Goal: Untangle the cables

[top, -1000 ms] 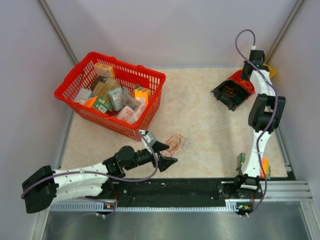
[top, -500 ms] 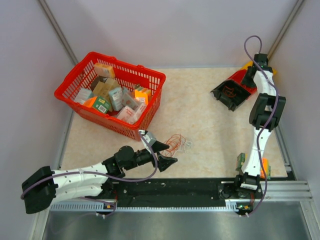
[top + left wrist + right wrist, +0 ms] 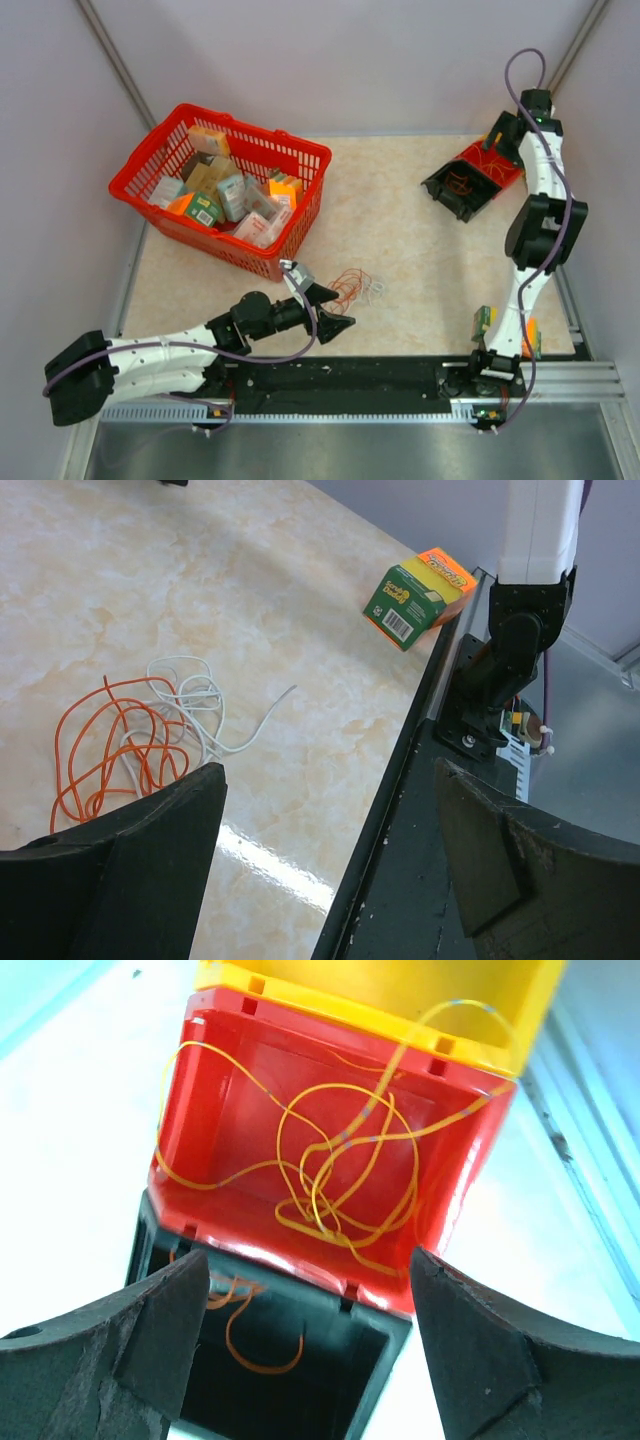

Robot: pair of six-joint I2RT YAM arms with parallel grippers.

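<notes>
Both hands spread: left hand (image 3: 343,308) stretched low beside the cables (image 3: 356,284), lower centre; right hand (image 3: 308,1290) poised over red bin (image 3: 465,1180), upper right.

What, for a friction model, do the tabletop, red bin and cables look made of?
Tabletop: polished stone or a stone-look laminate, glossy; beige marbling and a bright glare streak.
Red bin: moulded plastic, smooth semi-gloss, with sharp slots and shiny highlights.
Cables: thin plastic-insulated wire, probably; springy orange and white loops hold their curl.
</notes>
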